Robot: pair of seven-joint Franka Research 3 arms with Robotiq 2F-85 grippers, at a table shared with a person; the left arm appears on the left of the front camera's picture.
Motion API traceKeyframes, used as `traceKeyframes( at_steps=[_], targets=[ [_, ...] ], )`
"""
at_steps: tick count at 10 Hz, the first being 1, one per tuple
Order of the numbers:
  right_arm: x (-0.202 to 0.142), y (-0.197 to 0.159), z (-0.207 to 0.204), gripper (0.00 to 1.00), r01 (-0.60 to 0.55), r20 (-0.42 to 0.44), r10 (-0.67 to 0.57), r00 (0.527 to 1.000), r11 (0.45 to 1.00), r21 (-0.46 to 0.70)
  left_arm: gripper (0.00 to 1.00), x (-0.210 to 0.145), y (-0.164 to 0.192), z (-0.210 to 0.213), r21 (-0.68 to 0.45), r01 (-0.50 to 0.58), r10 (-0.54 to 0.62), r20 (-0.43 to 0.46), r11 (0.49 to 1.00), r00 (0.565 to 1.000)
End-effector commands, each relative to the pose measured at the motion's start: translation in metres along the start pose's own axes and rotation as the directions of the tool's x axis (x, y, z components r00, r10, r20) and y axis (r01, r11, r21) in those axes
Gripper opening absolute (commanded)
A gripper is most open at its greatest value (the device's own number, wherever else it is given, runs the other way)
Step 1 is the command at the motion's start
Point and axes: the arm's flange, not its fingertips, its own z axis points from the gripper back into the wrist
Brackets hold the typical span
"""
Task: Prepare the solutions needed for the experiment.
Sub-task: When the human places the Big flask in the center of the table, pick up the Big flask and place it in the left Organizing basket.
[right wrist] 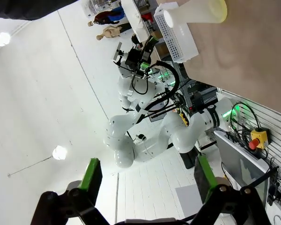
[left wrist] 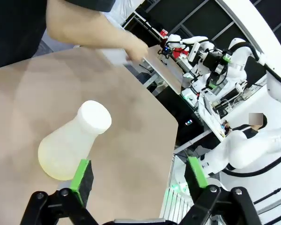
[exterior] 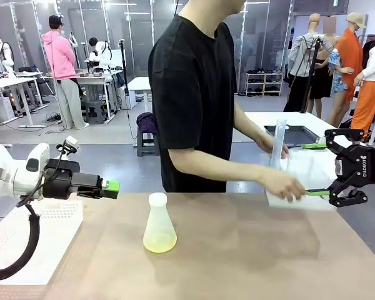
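So the flask (exterior: 159, 219) of yellowish solution (exterior: 159, 242) stands upright mid-surface, off to the right of the left gripper (exterior: 112, 187), which is wide open and empty. The right gripper (exterior: 315, 169), also open, is farther off by the right edge.

In the right wrist view the top edge is cutting off the flask (right wrist: 196, 11), while in the front view the person's hand (left wrist: 135, 47) is blurring at the surface's (left wrist: 131, 122) far right edge.
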Motion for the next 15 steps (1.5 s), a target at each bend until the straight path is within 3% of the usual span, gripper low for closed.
traceKeyframes(
  at_steps=[1,3,5,7,9,10,11,12,15],
  targets=[
    [-0.001,0.001,0.0,1.0,0.007,0.005,-0.007,1.0,1.0,0.005,1.0,-0.003,0.003,-0.005,-0.011,-0.008,0.008,0.006,1.0,1.0],
    [-0.001,0.001,0.0,1.0,0.007,0.005,-0.007,1.0,1.0,0.005,1.0,-0.007,0.037,-0.005,0.013,0.273,-0.273,0.003,0.962,0.962],
    [-0.001,0.001,0.0,1.0,0.007,0.005,-0.007,1.0,1.0,0.005,1.0,-0.011,0.054,-0.006,-0.044,0.481,-0.48,0.041,0.875,0.876],
    [-0.001,0.001,0.0,1.0,0.007,0.005,-0.007,1.0,1.0,0.005,1.0,-0.012,0.06,-0.005,-0.033,0.556,-0.549,0.119,0.83,0.827],
    [-0.001,0.001,0.0,1.0,0.007,0.005,-0.007,1.0,1.0,0.005,1.0,-0.012,0.057,-0.009,0.005,0.612,-0.608,0.122,0.791,0.784],
    [-0.001,0.001,0.0,1.0,0.007,0.005,-0.007,1.0,1.0,0.005,1.0,-0.012,0.059,-0.009,-0.01,0.605,-0.601,0.105,0.796,0.792],
    [-0.001,0.001,0.0,1.0,0.007,0.005,-0.007,1.0,1.0,0.005,1.0,-0.01,0.056,-0.009,0.023,0.558,-0.558,0.056,0.83,0.828],
    [-0.001,0.001,0.0,1.0,0.007,0.005,-0.007,1.0,1.0,0.005,1.0,-0.011,0.054,-0.006,0.001,0.598,-0.595,0.092,0.802,0.798],
    [-0.001,0.001,0.0,1.0,0.007,0.005,-0.007,1.0,1.0,0.005,1.0,-0.012,0.054,-0.007,0.003,0.591,-0.589,0.085,0.807,0.804]
  ],
)
